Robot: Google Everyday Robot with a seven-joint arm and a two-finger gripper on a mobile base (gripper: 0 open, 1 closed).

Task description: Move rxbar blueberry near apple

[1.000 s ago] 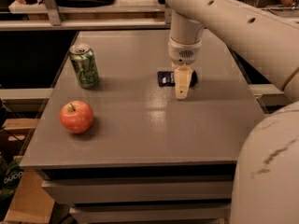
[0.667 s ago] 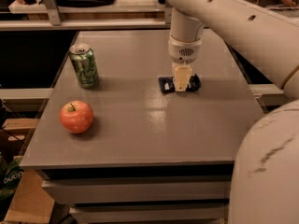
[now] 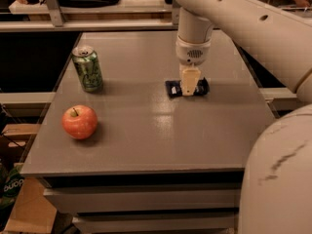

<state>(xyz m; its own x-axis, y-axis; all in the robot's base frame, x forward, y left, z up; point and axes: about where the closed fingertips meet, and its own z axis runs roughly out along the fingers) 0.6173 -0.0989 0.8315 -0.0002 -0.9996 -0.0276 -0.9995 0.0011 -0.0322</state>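
rxbar blueberry [image 3: 172, 88] lies flat on the desk [image 3: 161, 140], right of centre and toward the back half. Dark navy wrapper with a small white patch of lettering at its left end, too small for me to read. Its long axis runs left-right across my view, roughly parallel to the desk's front edge, and both ends stick out on either side of the gripper [image 3: 188, 89]. The gripper comes straight down from above, its cream tip sits over the middle of the bar and hides it. It has closed on the bar. The white arm [image 3: 234, 18] goes up and off to the right. The green soda can [image 3: 87, 69] stands upright near the desk's back left edge, with pale script on its side that I cannot read. The apple [image 3: 79, 122] is red-orange with its stem up, at the front left of the desk, in front of the can and well apart from the bar.
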